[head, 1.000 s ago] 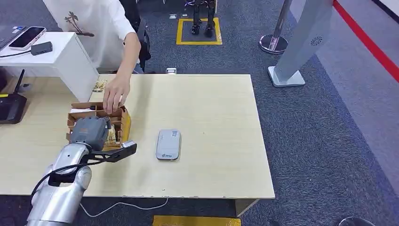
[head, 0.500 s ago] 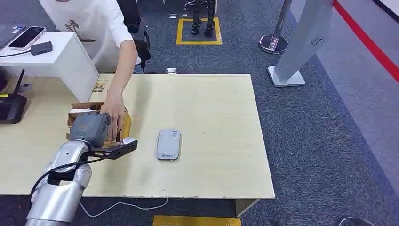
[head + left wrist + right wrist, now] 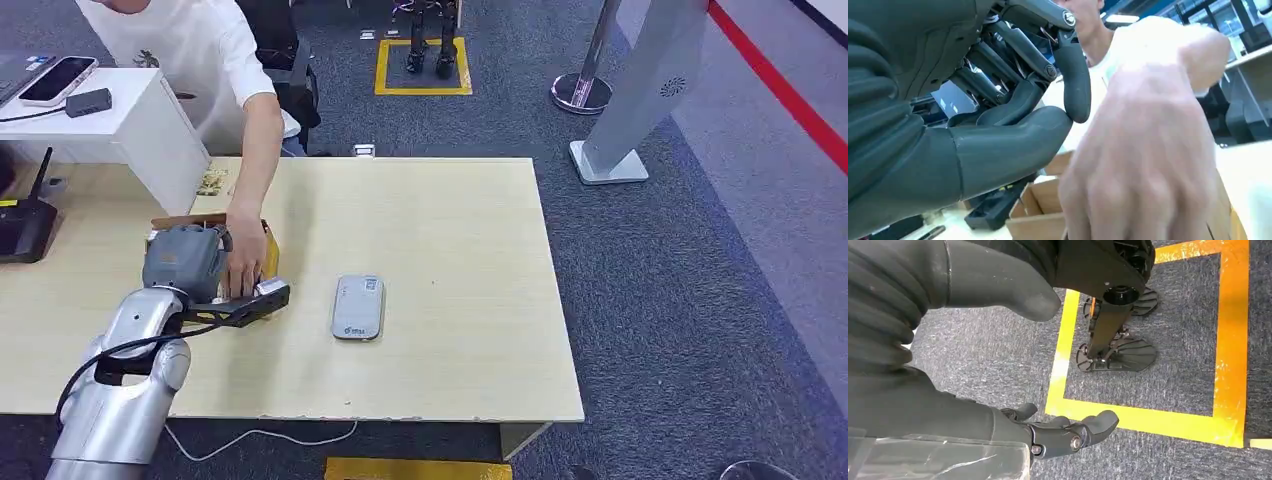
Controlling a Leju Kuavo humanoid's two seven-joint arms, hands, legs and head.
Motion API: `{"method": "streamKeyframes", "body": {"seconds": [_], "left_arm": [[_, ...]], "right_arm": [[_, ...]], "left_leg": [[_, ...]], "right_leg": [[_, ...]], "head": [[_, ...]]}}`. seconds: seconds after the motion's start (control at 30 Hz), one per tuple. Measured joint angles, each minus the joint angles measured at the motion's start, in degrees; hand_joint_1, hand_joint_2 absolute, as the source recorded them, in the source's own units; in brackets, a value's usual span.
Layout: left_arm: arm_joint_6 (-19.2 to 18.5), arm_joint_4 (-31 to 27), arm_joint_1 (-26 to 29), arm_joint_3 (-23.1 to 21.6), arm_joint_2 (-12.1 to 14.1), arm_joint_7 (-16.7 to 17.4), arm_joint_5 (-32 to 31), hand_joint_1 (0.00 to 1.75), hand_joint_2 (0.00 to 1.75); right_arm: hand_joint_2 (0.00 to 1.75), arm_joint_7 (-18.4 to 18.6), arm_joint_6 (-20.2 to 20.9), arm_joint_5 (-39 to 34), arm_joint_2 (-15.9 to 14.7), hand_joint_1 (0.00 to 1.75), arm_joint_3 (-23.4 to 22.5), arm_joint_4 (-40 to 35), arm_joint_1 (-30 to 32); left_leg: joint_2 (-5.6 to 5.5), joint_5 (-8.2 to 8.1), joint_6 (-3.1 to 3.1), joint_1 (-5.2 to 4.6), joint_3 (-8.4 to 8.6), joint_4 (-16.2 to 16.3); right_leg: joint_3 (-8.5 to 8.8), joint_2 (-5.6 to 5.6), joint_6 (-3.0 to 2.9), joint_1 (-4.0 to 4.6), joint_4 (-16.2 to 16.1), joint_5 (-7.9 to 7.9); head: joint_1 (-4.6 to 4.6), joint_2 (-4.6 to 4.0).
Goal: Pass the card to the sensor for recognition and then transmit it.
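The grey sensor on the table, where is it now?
Head view: the grey sensor lies flat on the table, just right of the left hand.

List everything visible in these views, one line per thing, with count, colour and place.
Table: one, light wood, centre of the head view.
Cardboard box: one, brown, on the table's left part, beside the left hand.
Card sensor: one, grey, flat on the table, right of the box.
Router: one, black, at the table's far left.
White stand: one, behind the table's left corner; a phone lies on it.
Grey pillar: one, on the carpet beyond the table.
Person's hand: one, reaching into the box.
Left hand: one, dark grey, at the box; whether it holds a card is unclear.
Right hand: one, dark, hanging over the carpet, fingers apart, holding nothing.
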Motion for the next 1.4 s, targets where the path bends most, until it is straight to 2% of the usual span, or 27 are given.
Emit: {"method": "streamKeyframes", "body": {"seconds": [0.23,0.43,0.67,0.87,1.07,1.27,1.4], "left_arm": [[0.0,0.0,-2.6,-0.8,0.1,-0.4,0.0,1.75,1.75],[-1.0,0.0,-10.5,-1.7,0.5,-1.0,0.5,1.75,1.75],[-0.5,0.0,-12.7,-2.3,0.6,-1.0,0.5,1.75,1.75],[-1.1,-0.8,-17.2,-2.5,0.6,-1.0,0.5,1.75,1.75],[-0.9,-1.3,-16.9,-3.3,0.5,-1.5,-0.3,1.75,1.75],[1.8,-3.2,-10.8,-6.2,0.3,-3.0,-0.2,1.75,1.75],[2.2,-4.4,-8.4,-7.2,0.3,-3.2,0.0,1.75,1.75]], "right_arm": [[1.75,0.0,0.0,0.0,0.0,0.0,0.0,0.0,-0.1],[1.75,0.2,0.0,0.2,0.0,0.0,0.0,0.2,-0.7],[1.75,0.2,0.0,0.2,0.0,0.0,0.0,0.2,-0.7],[1.75,0.4,0.0,0.3,0.0,0.0,0.0,0.5,-1.0],[1.75,0.7,0.0,0.3,0.1,0.0,0.0,0.6,-1.0],[1.75,0.3,0.0,0.0,0.1,0.0,0.0,0.7,-0.9],[1.75,0.2,0.0,0.0,0.1,0.0,0.0,0.8,-0.7]], "left_leg": [[-0.01,0.01,0.0,0.0,0.0,0.0],[0.0,0.01,0.0,0.0,0.01,0.0],[0.0,0.01,-0.01,0.01,-0.01,0.0],[0.01,0.02,-0.02,0.01,-0.01,0.0],[0.0,0.02,-0.01,0.0,-0.01,0.0],[0.01,0.01,-0.01,0.0,-0.02,0.0],[0.02,0.01,-0.01,0.0,-0.02,0.0]], "right_leg": [[-0.01,-0.02,0.0,0.0,0.0,0.0],[0.01,-0.01,-0.04,0.0,0.0,0.04],[-0.02,0.0,-0.04,0.01,0.0,0.04],[-0.02,0.01,-0.04,0.01,0.0,0.04],[-0.02,0.01,-0.04,0.01,0.0,0.04],[-0.03,0.02,-0.04,0.0,0.0,0.02],[-0.03,0.03,-0.04,0.0,0.0,0.03]], "head": [[0.02,0.0],[0.0,0.0],[0.0,0.0],[0.0,0.0],[0.0,0.0],[0.02,0.0],[0.02,0.0]]}}
